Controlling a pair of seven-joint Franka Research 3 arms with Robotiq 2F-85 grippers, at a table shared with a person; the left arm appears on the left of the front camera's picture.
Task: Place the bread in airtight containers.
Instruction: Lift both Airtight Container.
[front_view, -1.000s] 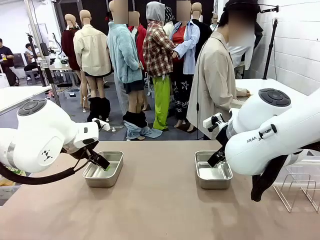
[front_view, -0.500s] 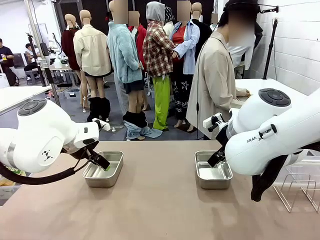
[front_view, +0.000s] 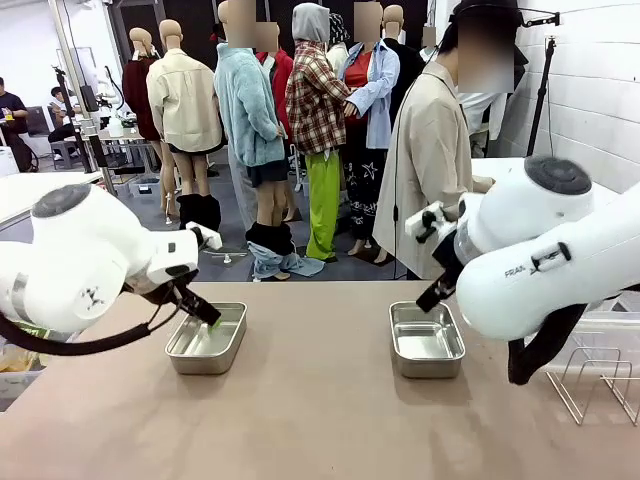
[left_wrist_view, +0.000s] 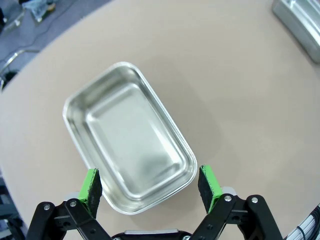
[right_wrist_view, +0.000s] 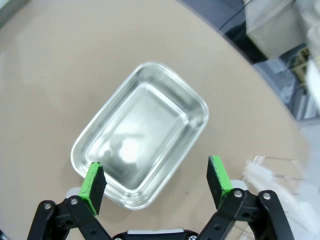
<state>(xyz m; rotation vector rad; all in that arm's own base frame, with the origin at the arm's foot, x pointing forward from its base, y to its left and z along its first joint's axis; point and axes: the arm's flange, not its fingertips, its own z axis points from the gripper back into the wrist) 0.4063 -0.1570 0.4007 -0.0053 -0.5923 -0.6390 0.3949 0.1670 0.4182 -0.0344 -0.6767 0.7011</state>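
Front view. Two small, shiny, round-cornered rectangular steel boxes sit unlidded on the tan counter (front_view: 320, 420): the left box (front_view: 206, 345) and the right box (front_view: 427, 342), well apart. The black, green-padded left tool (front_view: 205, 312) hangs above the left box's far rim. The right tool (front_view: 432, 298) hangs above the right box's far rim. A person in a beige coat (front_view: 430, 170) stands at the far side. A thin wire rack (front_view: 590, 385) stands near the counter's right edge.

Left wrist view. The left tool (left_wrist_view: 150, 186) is spread wide and holds nothing; the near end of the left box (left_wrist_view: 127, 135) lies between its pads. Bare steel inside. A corner of the right box (left_wrist_view: 300, 25) shows at top right.

Right wrist view. The right tool (right_wrist_view: 155, 182) is likewise wide and empty above the right box (right_wrist_view: 142, 145), whose floor is also bare.

Progress, our reading: both boxes stand ready, but neither golden roll is in one, so both placements and both lids are left to do.

Room: broad open counter between and in front of the boxes. The counter's curved edge runs close behind each box. The rack narrows the right arm's outer side.
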